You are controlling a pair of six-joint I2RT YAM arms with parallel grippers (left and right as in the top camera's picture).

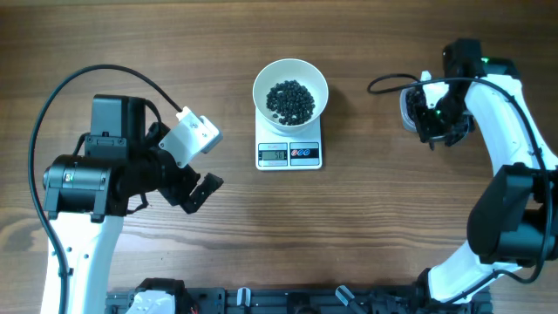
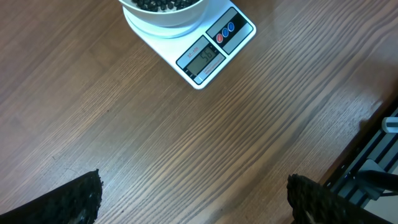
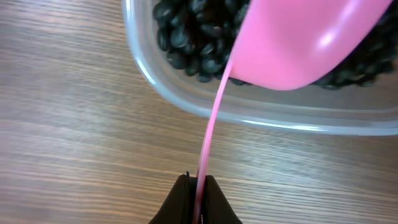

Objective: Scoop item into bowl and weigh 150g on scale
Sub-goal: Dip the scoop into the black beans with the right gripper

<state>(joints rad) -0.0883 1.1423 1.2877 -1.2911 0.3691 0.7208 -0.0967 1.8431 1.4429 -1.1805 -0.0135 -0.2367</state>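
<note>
Over the tub, scoop poised for beans

At the right side of the table (image 1: 131, 35), the right gripper (image 3: 198, 186) is pinched tight on the thin handle of a pink scoop (image 3: 298, 37), whose cup hangs over the beans (image 3: 186, 37) in a clear tub (image 3: 249, 115). The bowl (image 1: 261, 83) sits on the scale (image 1: 289, 154) at centre, well apart from the tub, with a dark heap already inside. The display's digits look like 56. The left gripper (image 2: 196, 196) hangs wide and holds nothing, near the scale. Done well, this step probably means a shallow dip and a level lift — the thin handle could twist in the pinch — then small loads poured over the bowl's middle.
</note>
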